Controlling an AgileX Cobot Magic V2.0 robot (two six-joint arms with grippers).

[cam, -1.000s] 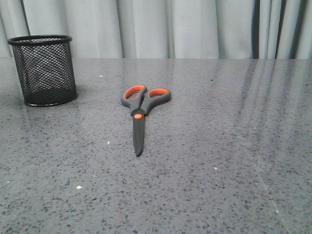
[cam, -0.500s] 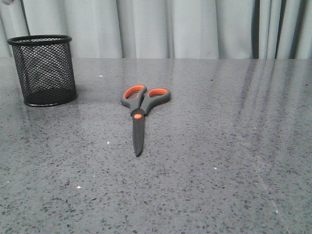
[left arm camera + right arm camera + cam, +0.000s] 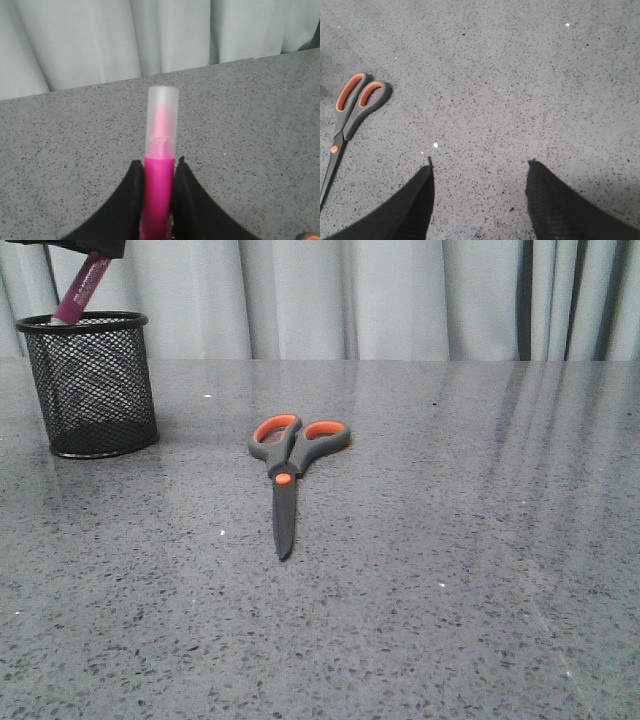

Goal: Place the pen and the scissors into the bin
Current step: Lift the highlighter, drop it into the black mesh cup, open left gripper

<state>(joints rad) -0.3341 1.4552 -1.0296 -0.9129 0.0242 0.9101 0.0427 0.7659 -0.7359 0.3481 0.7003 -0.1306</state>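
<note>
The pen (image 3: 80, 290) hangs tilted at the top left of the front view, its lower end at the rim of the bin (image 3: 92, 380); I cannot tell whether the tip is inside. My left gripper (image 3: 70, 245) shows only as a dark shape at the top edge. In the left wrist view it (image 3: 159, 162) is shut on the pen's magenta body (image 3: 159, 190), pale cap (image 3: 162, 120) pointing away. The scissors (image 3: 285, 475) lie flat mid-table, blades toward me. My right gripper (image 3: 480, 162) is open and empty over the table, with the scissors (image 3: 350, 110) off to one side.
The grey speckled table (image 3: 450, 540) runs back to a pale curtain (image 3: 350, 300). The bin stands at the far left near the table's back edge. Only a dark sliver of the bin shows at the left edge of the right wrist view.
The pen and the left gripper have come into the front view at the top left, down to the bin's rim. The scissors and the bin have not moved.
</note>
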